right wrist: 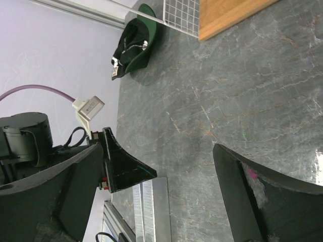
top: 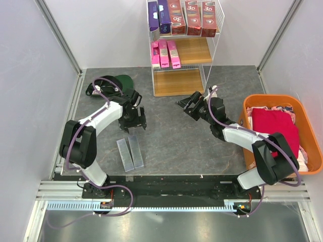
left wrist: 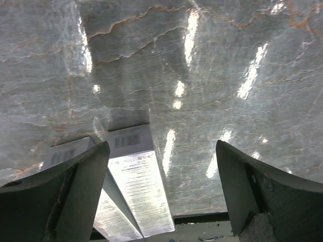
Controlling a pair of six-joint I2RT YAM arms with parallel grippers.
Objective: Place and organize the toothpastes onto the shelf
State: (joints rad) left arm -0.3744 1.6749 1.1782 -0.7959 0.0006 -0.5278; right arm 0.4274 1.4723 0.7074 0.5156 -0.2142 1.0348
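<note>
The two silver-grey cartons (top: 130, 153) lie flat and side by side, all but touching, near the front edge of the worktop (top: 171, 141). They sit just nearward of my left fingers (left wrist: 65, 196), which hover wide with nothing between them. I judge the next grasp must take one carton only. I should straddle its narrow width at mid-length and slip one finger into the slim gap, so the neighbour is not dragged along. The glossy card may slide.

My right fingers (right wrist: 262, 201) are also wide and bare, well apart toward the shelf (top: 184, 80), where purple, red and pink cartons stand.

The worktop is dark, veined and shiny. Pale walls close it in, with a green cap (top: 121, 80) far left and an orange basket (top: 272, 98) to the right.
</note>
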